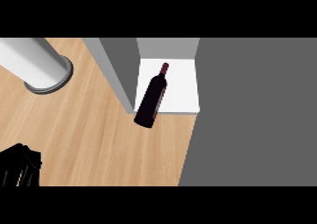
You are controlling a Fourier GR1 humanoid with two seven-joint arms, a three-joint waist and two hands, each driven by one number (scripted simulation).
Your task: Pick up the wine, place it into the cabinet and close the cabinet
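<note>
Closest to the viewer, at the lower left corner, the left robot hand [17, 168] was seen as a black shape over the table [90, 140]. Whether it was spread wide or closed could not be told. Only 1 bottle was shown: the wine [151, 98], dark with a reddish cap on its neck, was seen at the mouth of the open cabinet [116, 70]. Its neck was pointed inward, over the white shelf [180, 87] inside, while its wider base was seen past the shelf's front edge, over the light wood. Whether the bottle was rested on anything could not be judged. The robot hand and the wine were kept well apart. The shelf was bordered on its left by the cabinet's grey wall and on its right by a broad grey panel [258, 113]. At the upper left, a thick grey cylinder [25, 59] ending in a darker ring was seen above the table.
</note>
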